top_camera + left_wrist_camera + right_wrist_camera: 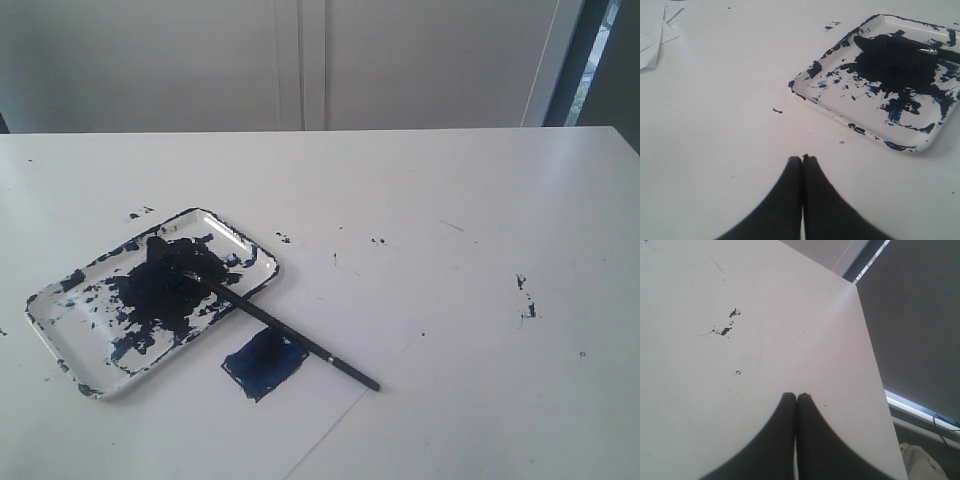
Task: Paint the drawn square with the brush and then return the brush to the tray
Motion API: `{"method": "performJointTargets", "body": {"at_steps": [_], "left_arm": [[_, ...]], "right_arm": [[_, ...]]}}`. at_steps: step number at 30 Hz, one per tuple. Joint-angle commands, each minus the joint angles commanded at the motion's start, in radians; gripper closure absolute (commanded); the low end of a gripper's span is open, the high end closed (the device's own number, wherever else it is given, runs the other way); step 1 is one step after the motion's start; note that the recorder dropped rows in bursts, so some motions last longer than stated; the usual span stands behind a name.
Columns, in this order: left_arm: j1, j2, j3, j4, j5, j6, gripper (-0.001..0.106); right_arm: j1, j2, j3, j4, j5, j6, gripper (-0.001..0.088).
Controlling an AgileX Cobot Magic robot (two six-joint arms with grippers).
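Observation:
The tray, white and smeared with dark blue paint, lies at the left of the table. The brush rests with its bristles in the tray and its black handle running out over the rim, across the drawn square, which is filled dark blue. In the left wrist view the tray and the brush's ferrule show ahead of my left gripper, which is shut with nothing in it. My right gripper is shut too, empty, over bare table. Neither arm shows in the exterior view.
A white paper sheet lies under the square. Dark paint specks dot the table on the right, and others show in the right wrist view. The table's edge runs near my right gripper. Loose papers lie beyond my left gripper.

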Motion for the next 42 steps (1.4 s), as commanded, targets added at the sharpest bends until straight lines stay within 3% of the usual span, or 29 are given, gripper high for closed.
{"method": "performJointTargets", "body": {"at_steps": [21, 29, 34, 39, 42], "left_arm": [[0.000, 0.000, 0.000, 0.000, -0.006, 0.007, 0.105], [-0.002, 0.000, 0.000, 0.000, -0.006, 0.007, 0.105], [-0.002, 0.000, 0.000, 0.002, -0.006, 0.007, 0.105], [-0.002, 0.000, 0.000, 0.002, -0.006, 0.007, 0.105], [-0.002, 0.000, 0.000, 0.002, -0.006, 0.007, 0.105]], "right_arm": [[0.000, 0.000, 0.000, 0.000, 0.004, 0.010, 0.0868], [0.000, 0.000, 0.000, 0.002, -0.004, 0.271, 0.0868], [0.000, 0.000, 0.000, 0.002, -0.014, 0.273, 0.0868], [0.000, 0.000, 0.000, 0.026, -0.176, 0.528, 0.0868], [0.000, 0.000, 0.000, 0.026, -0.164, 0.548, 0.0868]]}}
